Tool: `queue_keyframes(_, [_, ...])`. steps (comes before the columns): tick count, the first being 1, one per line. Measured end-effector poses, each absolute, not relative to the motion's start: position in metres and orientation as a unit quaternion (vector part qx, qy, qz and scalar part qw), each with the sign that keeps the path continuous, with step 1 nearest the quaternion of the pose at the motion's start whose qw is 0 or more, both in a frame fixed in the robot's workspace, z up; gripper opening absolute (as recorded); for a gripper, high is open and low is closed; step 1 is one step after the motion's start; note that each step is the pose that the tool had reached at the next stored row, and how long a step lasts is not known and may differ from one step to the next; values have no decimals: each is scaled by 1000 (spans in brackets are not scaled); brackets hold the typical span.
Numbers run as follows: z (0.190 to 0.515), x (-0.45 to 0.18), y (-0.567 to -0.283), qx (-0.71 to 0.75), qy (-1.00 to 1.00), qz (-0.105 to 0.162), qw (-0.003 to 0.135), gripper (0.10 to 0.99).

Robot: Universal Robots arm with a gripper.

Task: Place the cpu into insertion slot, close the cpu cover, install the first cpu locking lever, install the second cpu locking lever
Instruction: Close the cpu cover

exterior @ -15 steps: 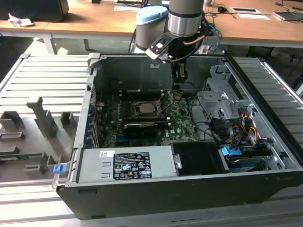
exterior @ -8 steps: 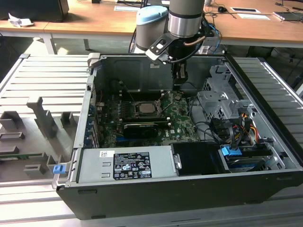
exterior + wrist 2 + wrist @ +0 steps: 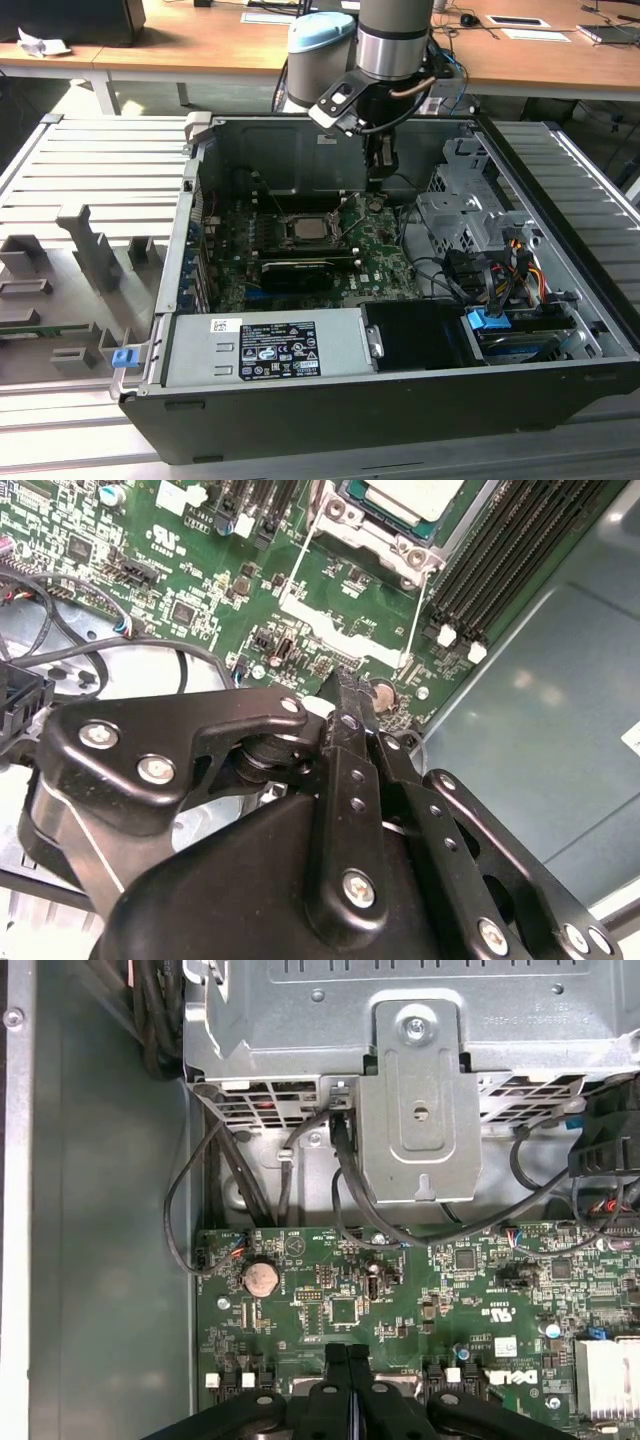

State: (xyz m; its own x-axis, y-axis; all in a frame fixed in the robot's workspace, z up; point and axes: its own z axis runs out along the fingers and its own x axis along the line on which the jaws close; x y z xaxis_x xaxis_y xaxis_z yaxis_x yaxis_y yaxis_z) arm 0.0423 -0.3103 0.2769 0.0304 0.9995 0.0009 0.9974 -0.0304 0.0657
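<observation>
Wooden desks line the background, and in front of them a ribbed metal table (image 3: 100, 170) carries an open computer case (image 3: 300, 150). The cpu (image 3: 410, 492) already lies in the insertion slot (image 3: 285, 230), toward the middle of the green board (image 3: 378, 250), so the first step looks done. A metal frame that I take for the cpu cover (image 3: 375, 530) stands open, swung up off the chip. Thin wire levers (image 3: 296, 562) run out from the socket's sides, and whether they are hooked is not clear, so I judge the lever steps unfinished. The gripper (image 3: 347, 685) is clenched on nothing, its fingers pressed together. It hangs over the board's edge by the case's far wall, just beside a coin battery (image 3: 261, 1278) and apart from the socket. Around it are a grey drive cage (image 3: 420, 1110) trailing black cables (image 3: 190, 1210), memory slots (image 3: 500, 560), a long black card (image 3: 297, 270) and the power supply (image 3: 265, 350) at the case's near edge. The cables crowd the space by the cage.
</observation>
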Motion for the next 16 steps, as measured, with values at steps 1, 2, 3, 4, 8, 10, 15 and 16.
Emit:
queue_keyframes(1, [277,43,-310,717,696,23,23,106])
queue_keyframes(2, [277,43,-310,717,696,23,23,106])
queue_keyframes(3, [277,43,-310,717,696,23,23,106])
queue_keyframes(4, [277,44,-310,717,696,23,23,106])
queue_keyframes(8, [276,44,-310,717,696,23,23,106])
queue_keyframes(10, [276,44,-310,717,696,23,23,106])
queue_keyframes(15, [270,46,-310,717,696,23,23,106])
queue_keyframes(16, [268,47,-310,717,696,23,23,106])
